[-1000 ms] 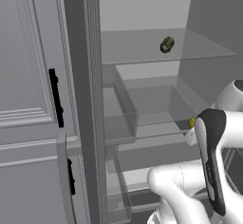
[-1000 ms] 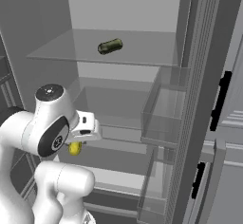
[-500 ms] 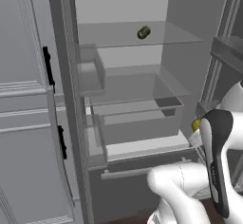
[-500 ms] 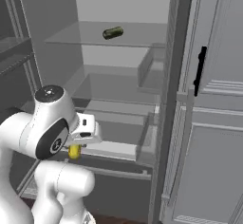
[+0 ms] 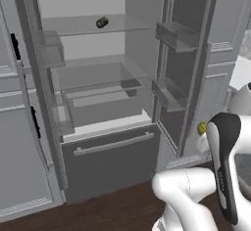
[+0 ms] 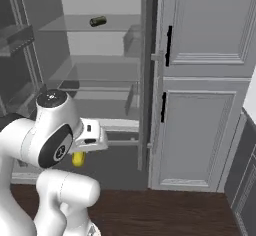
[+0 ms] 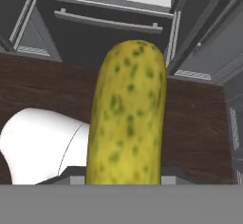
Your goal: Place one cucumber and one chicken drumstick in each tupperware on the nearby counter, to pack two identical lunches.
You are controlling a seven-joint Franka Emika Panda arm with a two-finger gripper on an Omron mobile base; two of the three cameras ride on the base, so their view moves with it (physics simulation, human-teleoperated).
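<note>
Yellowish-green cucumber (image 7: 126, 116) clamped in the gripper (image 6: 80, 156), carried low before the open fridge (image 5: 105, 103) over dark wood floor (image 7: 42, 83); dark green cucumber (image 6: 98, 21) up on a glass shelf (image 5: 122, 25).

no readable text, no labels, no brands, no numbers, no signs anywhere
</note>
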